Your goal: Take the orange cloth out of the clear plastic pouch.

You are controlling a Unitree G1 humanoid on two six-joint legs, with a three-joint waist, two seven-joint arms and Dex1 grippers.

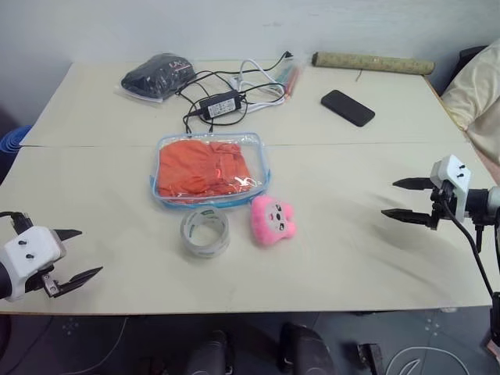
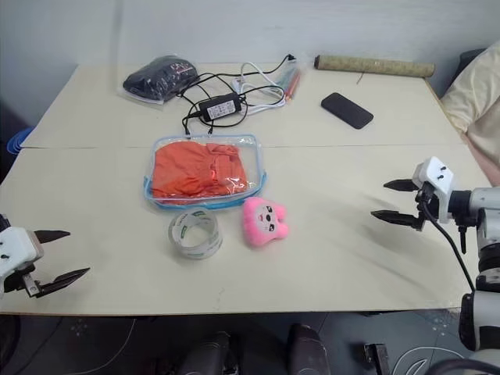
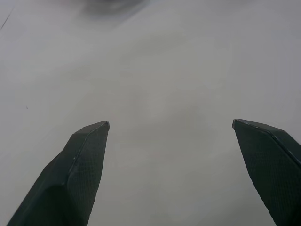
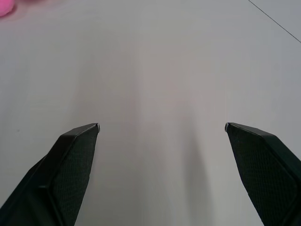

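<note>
**Pre-grasp check: both arms wide of the pouch, nothing held**

I see the clear plastic pouch (image 1: 209, 171) lying flat near the middle of the table (image 1: 351, 258), with the orange cloth (image 1: 201, 169) inside it, bunched toward the pouch's left and centre. Blue zip edging runs round the rim; I cannot tell from here whether the zip is closed or which side opens.

Left gripper (image 1: 74, 254) hovers at the near left edge of the table, jaws spread wide, empty. Right gripper (image 1: 406, 199) hovers over the right side, pointing inward, jaws likewise spread and empty. Both are well apart from the pouch. The wrist views show bare tabletop between the fingers, with a sliver of the pink plush toy (image 1: 272, 221) at one corner of the right wrist view.

Risks as I judge them:

- The tape roll (image 1: 205, 233) and the pink plush toy sit just beside the pouch's near edge. A low approach from my side could knock either into the pouch or snag one in the jaws.
- The pouch is thin, slick and flat on the table. A pinch from above may slide off, or catch both walls and the cloth together, so the whole pouch lifts instead of the cloth coming free.
- Without one gripper pinning the pouch, pulling the cloth will probably drag the pouch along.
- The charger and cables (image 1: 226, 98) lie just beyond the far edge; overshooting could hook a cable.
- If the zip is closed, no pull on the cloth will work.
</note>
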